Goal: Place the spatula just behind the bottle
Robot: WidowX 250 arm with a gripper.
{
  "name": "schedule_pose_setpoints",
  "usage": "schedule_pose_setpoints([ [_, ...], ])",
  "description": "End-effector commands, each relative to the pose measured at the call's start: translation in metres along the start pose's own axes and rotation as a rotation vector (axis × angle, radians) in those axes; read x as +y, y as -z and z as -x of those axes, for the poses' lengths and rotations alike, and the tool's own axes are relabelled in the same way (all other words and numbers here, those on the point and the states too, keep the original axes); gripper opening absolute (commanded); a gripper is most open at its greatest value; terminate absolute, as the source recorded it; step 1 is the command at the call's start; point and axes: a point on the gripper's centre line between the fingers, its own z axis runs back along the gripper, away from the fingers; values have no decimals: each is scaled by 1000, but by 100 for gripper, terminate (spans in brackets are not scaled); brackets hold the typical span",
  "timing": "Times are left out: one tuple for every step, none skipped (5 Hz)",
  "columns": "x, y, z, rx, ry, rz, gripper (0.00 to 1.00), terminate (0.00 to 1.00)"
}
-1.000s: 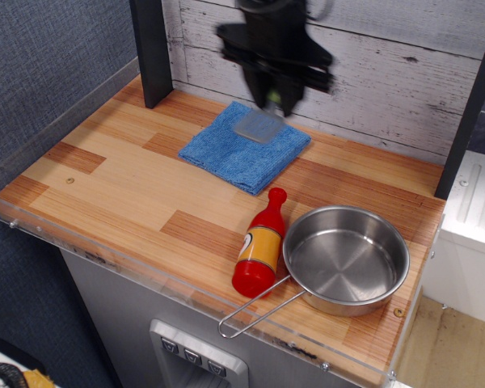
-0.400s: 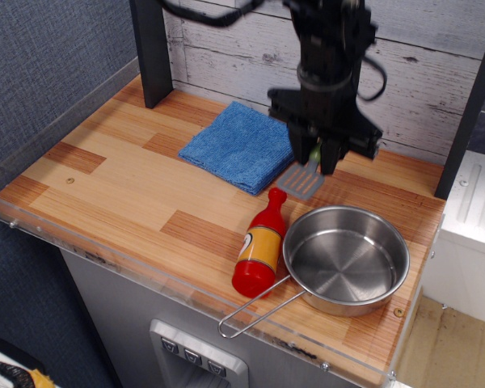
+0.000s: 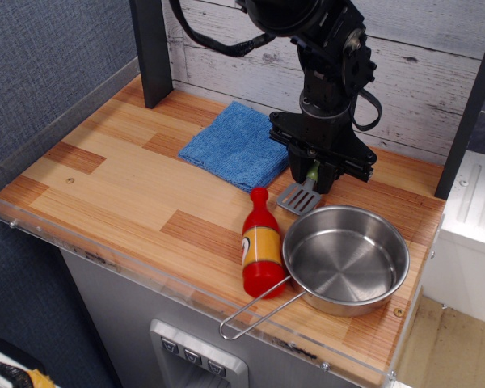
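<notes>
The red bottle point(image 3: 261, 246) with a yellow-orange label lies on the wooden counter, cap pointing back, just left of the steel pan point(image 3: 346, 259). My gripper point(image 3: 314, 176) is shut on the light-green handle of the spatula point(image 3: 300, 197). The grey slotted blade rests low at the counter, right behind the pan's rim and just right of the bottle's cap. The handle is mostly hidden between the fingers.
A blue cloth point(image 3: 236, 146) lies at the back middle. The pan's thin wire handle point(image 3: 255, 313) points to the front edge. A dark post point(image 3: 151, 50) stands back left. A clear acrylic rim point(image 3: 56, 113) borders the counter, with a plank wall behind.
My gripper carried the spatula from above the blue cloth to the right and down to behind the pan. The bottle has shifted, turning more upright in the view with its cap further left.
</notes>
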Motion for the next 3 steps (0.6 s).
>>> schedule_pose_setpoints([
  [-6, -5, 8, -14, 21, 0, 100, 0],
  [-4, -8, 8, -15, 14, 2, 100, 0],
  [-2, -8, 11, -9, 10, -4, 100, 0],
])
